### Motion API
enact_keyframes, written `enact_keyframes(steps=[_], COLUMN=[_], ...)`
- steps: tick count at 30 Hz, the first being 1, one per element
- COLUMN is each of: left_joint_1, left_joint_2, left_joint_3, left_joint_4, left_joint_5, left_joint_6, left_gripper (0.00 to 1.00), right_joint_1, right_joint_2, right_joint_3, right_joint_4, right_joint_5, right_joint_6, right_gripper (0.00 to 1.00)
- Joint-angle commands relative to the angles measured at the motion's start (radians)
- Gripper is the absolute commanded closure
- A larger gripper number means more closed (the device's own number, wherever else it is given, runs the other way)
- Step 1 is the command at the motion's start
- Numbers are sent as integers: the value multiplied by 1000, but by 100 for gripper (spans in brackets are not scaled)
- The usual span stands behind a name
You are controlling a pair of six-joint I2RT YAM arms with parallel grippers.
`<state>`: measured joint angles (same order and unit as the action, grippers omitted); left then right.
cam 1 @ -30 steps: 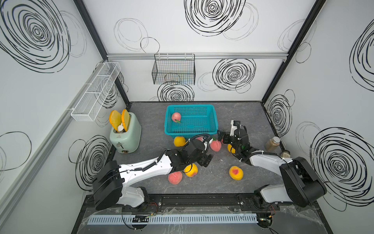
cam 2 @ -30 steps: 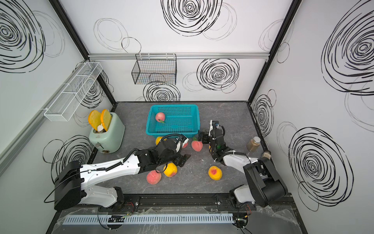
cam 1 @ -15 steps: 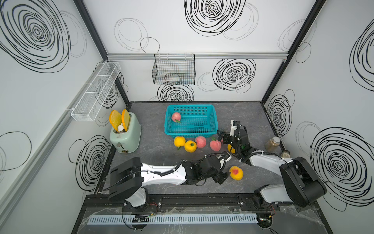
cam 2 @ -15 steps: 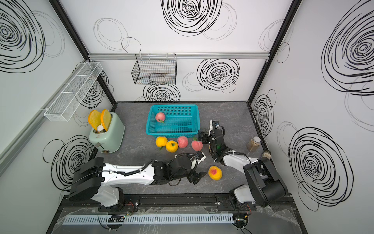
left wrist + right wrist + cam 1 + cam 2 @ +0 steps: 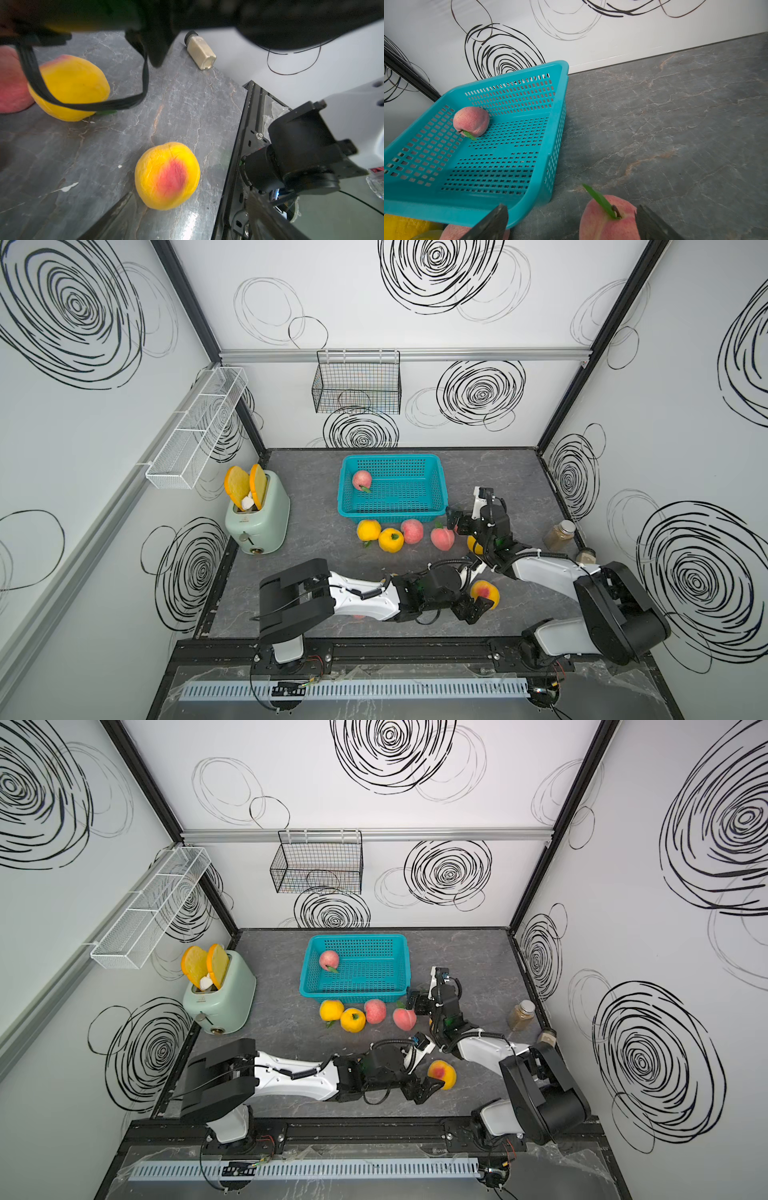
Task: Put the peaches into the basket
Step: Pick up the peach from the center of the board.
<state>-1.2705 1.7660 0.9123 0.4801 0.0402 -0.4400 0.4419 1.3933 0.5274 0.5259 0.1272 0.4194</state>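
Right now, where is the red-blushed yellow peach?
In both top views the blushed peach lies alone front-right on the table, just ahead of the left fingers, far in front of the basket.

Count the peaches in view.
7 peaches: one in basket, three rowed before it, one under right arm, one at left gripper, a sliver under left arm; more may be hidden.
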Motion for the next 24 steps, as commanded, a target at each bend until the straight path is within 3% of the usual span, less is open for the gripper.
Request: enact_keyframes(steps=[1, 24], left_joint_1=[-16, 44], left_joint_2=[27, 114], left_joint_3=[33, 70], left_joint_4=[74, 116], left_joint_5=[14, 1], left_joint_6=[-30, -42], left_gripper=[13, 9], right_joint_1=[0, -41], right_joint_2=[3, -8], right_joint_3=[3, -5], right_joint_4=[-5, -17], right_joint_5=[8, -11], right_joint_6=[17, 37], right_gripper=[1, 1])
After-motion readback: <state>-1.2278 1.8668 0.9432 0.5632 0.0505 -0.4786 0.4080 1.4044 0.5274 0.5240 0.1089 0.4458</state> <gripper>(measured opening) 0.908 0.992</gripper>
